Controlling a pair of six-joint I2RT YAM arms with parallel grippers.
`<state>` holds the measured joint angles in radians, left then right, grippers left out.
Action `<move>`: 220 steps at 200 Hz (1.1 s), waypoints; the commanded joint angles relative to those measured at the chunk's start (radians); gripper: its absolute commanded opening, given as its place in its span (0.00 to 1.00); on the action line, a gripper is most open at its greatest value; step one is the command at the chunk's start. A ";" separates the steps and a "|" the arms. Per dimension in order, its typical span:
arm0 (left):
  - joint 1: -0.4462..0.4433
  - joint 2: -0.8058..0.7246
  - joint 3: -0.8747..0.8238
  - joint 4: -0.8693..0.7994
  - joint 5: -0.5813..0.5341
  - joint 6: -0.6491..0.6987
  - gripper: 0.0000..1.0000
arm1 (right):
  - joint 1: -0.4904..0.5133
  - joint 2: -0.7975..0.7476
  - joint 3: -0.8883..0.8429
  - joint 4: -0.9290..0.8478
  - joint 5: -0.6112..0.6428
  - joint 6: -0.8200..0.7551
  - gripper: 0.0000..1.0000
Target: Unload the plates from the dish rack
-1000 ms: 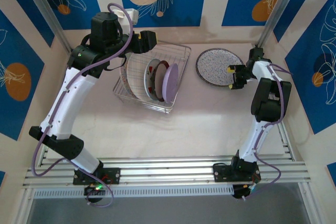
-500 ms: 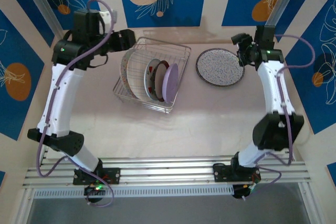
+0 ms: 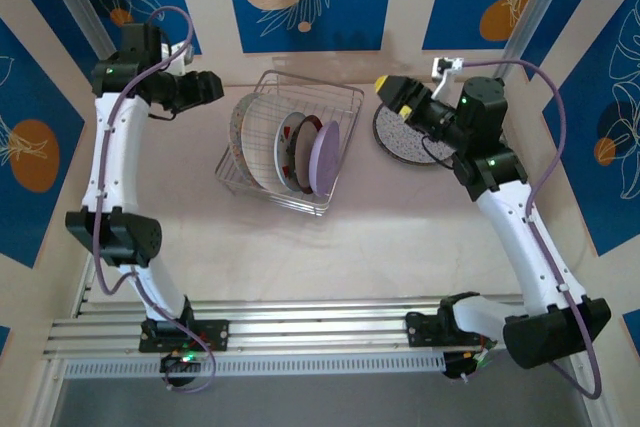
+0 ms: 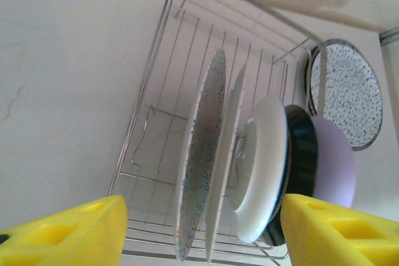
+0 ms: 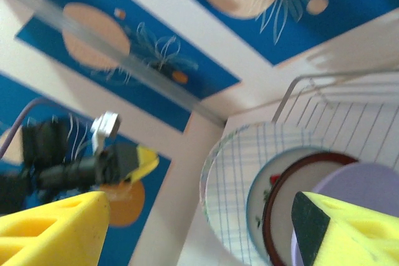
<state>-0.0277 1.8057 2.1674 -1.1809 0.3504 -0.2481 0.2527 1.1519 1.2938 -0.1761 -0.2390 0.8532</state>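
Broadly, we log a pale table [image 3: 400,237] with the dish rack [image 3: 315,105] at its far middle, set askew to the table edges. Just right of the rack a speckled grey plate [image 3: 405,147] lies flat on the table, already out. Five plates stand on edge inside the rack, in a row from left to right: large speckled plate [image 3: 238,132], grid-lined plate [image 3: 262,142], small white plate [image 3: 292,145] with red marks, dark brown plate, and lilac plate [image 3: 323,159]. The left gripper [image 3: 212,87] hangs left of the rack, apart from it, its jaws spread wide and empty. The right gripper [image 3: 396,95] hovers over the far-left edge of the flat plate, between it and the rack. Its jaws are likewise parted, holding nothing.
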 commanded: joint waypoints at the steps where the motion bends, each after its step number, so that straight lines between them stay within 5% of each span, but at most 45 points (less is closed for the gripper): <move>1: 0.009 0.036 0.015 -0.049 0.057 0.086 0.64 | 0.011 -0.088 0.001 -0.069 -0.077 -0.096 0.78; 220: -0.006 0.218 0.023 -0.072 0.141 0.214 0.43 | 0.030 -0.116 0.039 -0.177 -0.121 -0.112 0.78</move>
<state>-0.0265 2.0010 2.1685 -1.2247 0.4820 -0.0643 0.2760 1.0340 1.2957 -0.3599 -0.3244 0.7593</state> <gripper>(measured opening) 0.437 0.781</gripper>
